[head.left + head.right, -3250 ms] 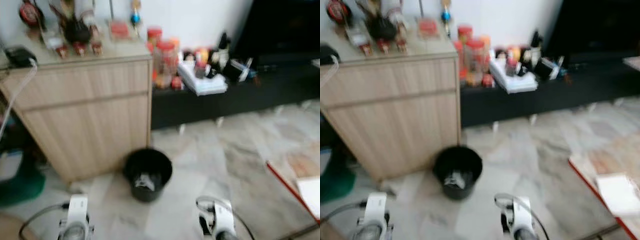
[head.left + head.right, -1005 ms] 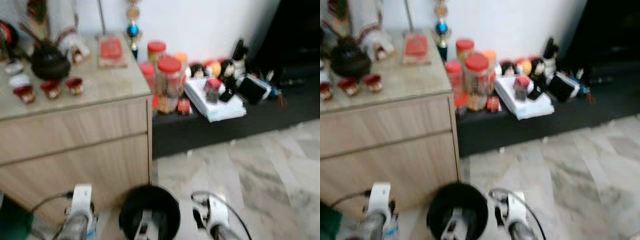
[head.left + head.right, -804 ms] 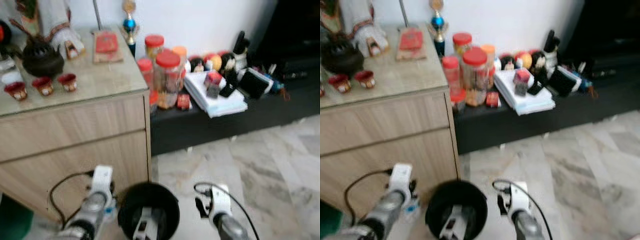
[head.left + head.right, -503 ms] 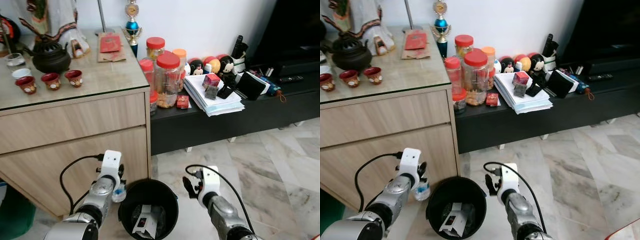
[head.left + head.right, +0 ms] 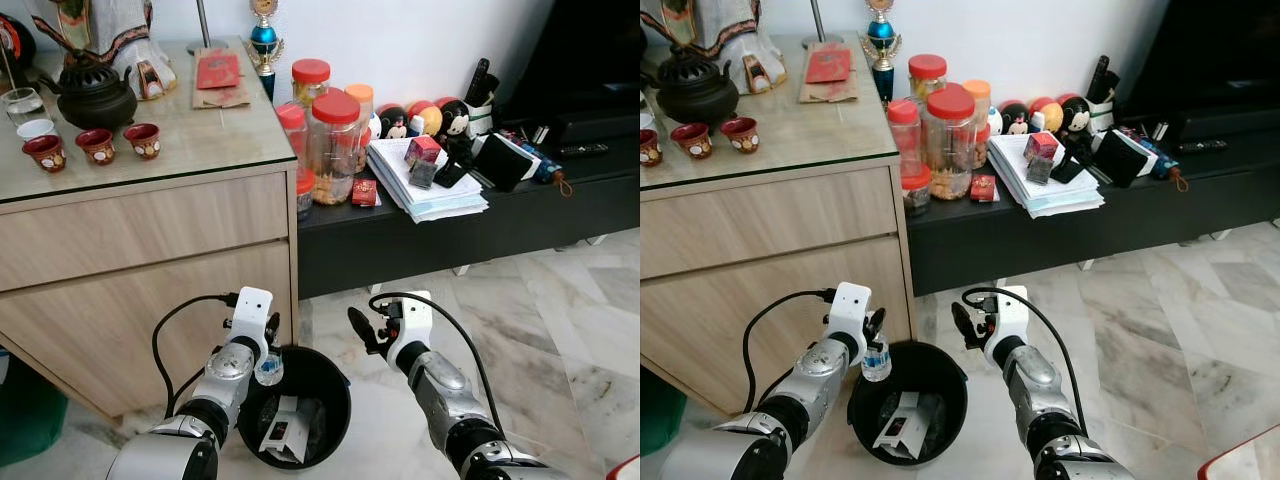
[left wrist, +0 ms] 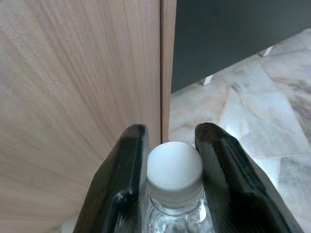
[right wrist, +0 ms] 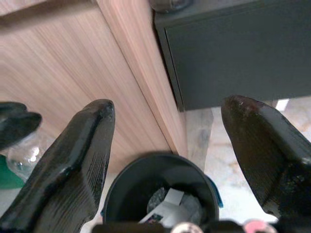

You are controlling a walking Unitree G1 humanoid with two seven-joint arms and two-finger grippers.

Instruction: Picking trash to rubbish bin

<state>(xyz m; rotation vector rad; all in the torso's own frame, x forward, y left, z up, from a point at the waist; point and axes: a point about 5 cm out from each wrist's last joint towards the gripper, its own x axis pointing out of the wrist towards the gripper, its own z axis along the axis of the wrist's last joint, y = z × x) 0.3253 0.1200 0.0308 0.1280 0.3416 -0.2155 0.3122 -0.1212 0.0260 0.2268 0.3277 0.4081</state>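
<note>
A black rubbish bin [image 5: 338,385] stands on the floor by the corner of the wooden cabinet, with white cartons and paper [image 5: 285,432] inside. My left gripper [image 5: 268,340] is shut on a small clear plastic bottle [image 5: 876,361] with a white cap [image 6: 174,167], held over the bin's left rim. The left wrist view has both black fingers pressed against the bottle's neck. My right gripper [image 5: 362,328] hovers open beside the bin's right rim, holding nothing. Its fingers [image 7: 82,145] stand wide apart above the bin [image 7: 127,184].
The wooden cabinet [image 5: 150,260] with a teapot and cups stands right behind the bin. A low black bench [image 5: 450,235] with jars, papers and toys runs to the right. Marble floor [image 5: 540,330] lies open on the right. A green object [image 5: 25,420] sits at far left.
The left gripper has carried the bottle rightward from beside the bin to above its left rim. The right gripper has risen slightly. The camera has come closer to the bin.
</note>
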